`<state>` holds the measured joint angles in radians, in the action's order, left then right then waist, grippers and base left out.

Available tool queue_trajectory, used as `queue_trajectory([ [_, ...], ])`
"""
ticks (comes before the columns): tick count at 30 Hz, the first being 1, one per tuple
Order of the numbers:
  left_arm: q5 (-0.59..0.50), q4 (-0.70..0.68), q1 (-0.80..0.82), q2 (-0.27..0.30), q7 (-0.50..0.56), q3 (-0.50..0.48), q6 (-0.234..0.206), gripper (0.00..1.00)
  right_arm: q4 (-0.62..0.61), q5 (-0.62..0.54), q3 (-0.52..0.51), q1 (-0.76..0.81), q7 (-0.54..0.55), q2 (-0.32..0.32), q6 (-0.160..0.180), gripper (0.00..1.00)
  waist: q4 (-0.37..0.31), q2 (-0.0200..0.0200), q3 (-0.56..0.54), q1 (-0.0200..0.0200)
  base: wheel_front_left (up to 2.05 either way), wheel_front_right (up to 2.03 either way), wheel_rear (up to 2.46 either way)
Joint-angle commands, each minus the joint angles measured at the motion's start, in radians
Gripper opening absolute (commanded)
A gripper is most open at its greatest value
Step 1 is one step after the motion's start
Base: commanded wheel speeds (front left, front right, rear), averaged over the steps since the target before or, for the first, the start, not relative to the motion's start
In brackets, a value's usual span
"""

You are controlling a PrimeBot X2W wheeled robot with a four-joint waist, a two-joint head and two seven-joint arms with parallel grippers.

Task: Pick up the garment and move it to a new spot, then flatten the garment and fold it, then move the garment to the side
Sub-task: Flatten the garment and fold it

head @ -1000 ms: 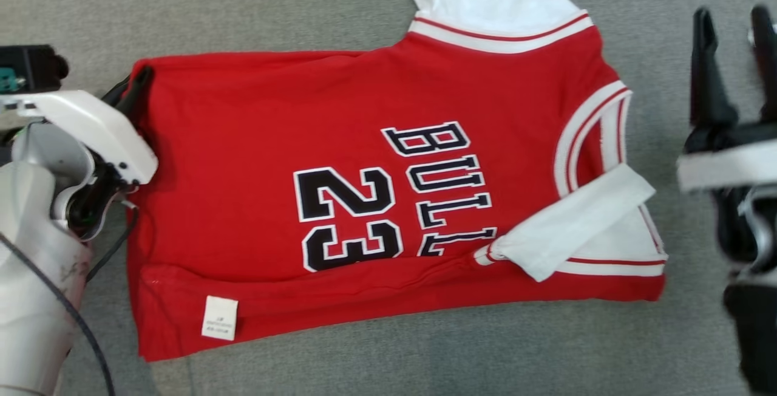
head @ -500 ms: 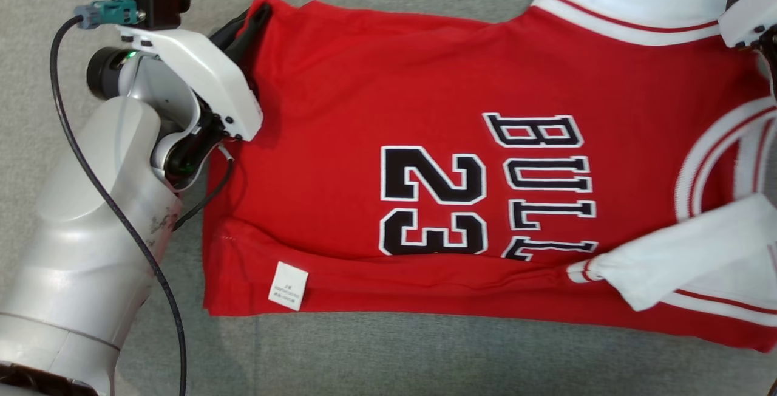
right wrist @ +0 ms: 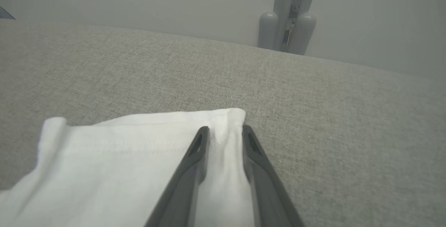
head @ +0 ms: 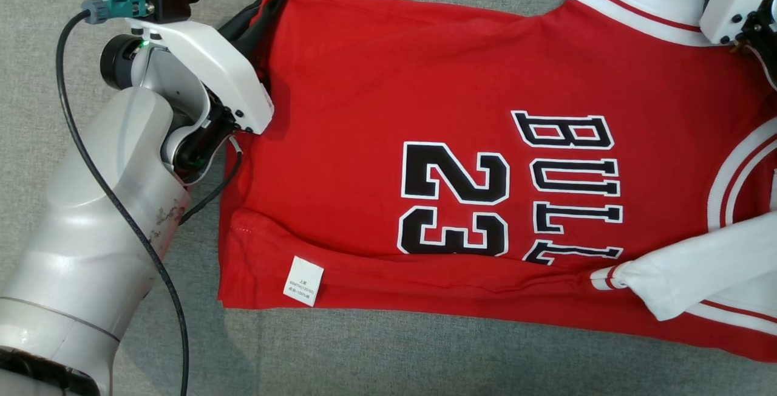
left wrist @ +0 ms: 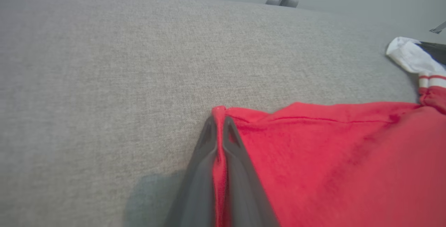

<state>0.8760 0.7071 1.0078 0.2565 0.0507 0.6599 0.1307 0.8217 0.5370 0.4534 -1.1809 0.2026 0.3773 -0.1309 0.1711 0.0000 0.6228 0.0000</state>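
Red short-sleeved basketball jersey (head: 425, 80) lies spread on the grey fabric worktop (head: 425, 353), hem corner clamped in the left gripper (left wrist: 218, 120), while the right gripper (right wrist: 224, 129), jaws apart, straddles its white sleeve (right wrist: 139, 150), a loose hold that could slip and skew any pull.
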Motion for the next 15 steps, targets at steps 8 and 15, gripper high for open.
queue_trajectory([
  [8, 0.059, 0.005, 0.024, 0.033, -0.058, 0.023, -0.001, 0.00, -0.036, 0.086, 0.045, -0.027, -0.079, 0.062, 0.000, 0.00, -0.010, 0.0000, -0.021, 0.0000, 0.00, 0.00, 0.00],
  [15, 0.094, -0.015, 0.031, 0.068, -0.092, 0.032, -0.001, 0.00, -0.078, 0.135, 0.078, -0.035, -0.109, 0.096, 0.000, 0.00, -0.024, 0.0000, -0.044, 0.0000, 0.00, 0.00, 0.00],
])
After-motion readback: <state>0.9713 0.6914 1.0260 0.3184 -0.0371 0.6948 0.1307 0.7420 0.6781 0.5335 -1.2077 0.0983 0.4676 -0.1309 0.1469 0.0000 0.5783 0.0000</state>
